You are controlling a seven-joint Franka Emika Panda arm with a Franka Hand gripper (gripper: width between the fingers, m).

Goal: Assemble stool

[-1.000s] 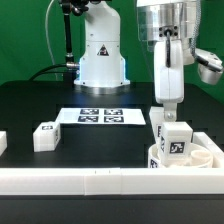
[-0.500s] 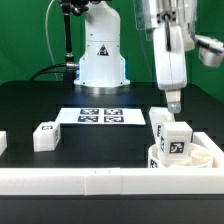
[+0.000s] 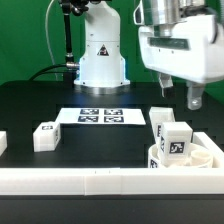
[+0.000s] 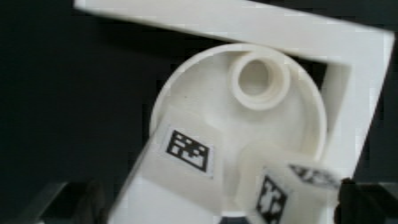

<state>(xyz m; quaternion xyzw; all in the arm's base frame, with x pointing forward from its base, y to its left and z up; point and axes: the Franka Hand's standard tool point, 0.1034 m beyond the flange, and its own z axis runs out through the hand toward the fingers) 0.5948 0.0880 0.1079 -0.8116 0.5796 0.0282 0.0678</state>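
Note:
The round white seat disc (image 3: 200, 158) lies at the front right against the border rail, with two tagged white legs (image 3: 177, 141) standing in it. In the wrist view the seat disc (image 4: 214, 110) shows an empty socket (image 4: 262, 80) and two tagged legs (image 4: 288, 192). My gripper (image 3: 180, 93) hangs above the seat and clear of the legs. It is open and empty, with its dark fingers (image 4: 365, 198) spread to either side. A loose tagged leg (image 3: 45, 135) lies on the table towards the exterior view's left. Another white part (image 3: 2, 143) shows at the far left edge.
The marker board (image 3: 100, 116) lies flat in the middle of the black table. The long white border rail (image 3: 90, 181) runs along the front and also shows in the wrist view (image 4: 231, 25). The robot base (image 3: 102, 50) stands at the back.
The gripper has risen from just above the standing legs, moved up and to the exterior view's right, and turned about its axis. The legs and seat have not moved.

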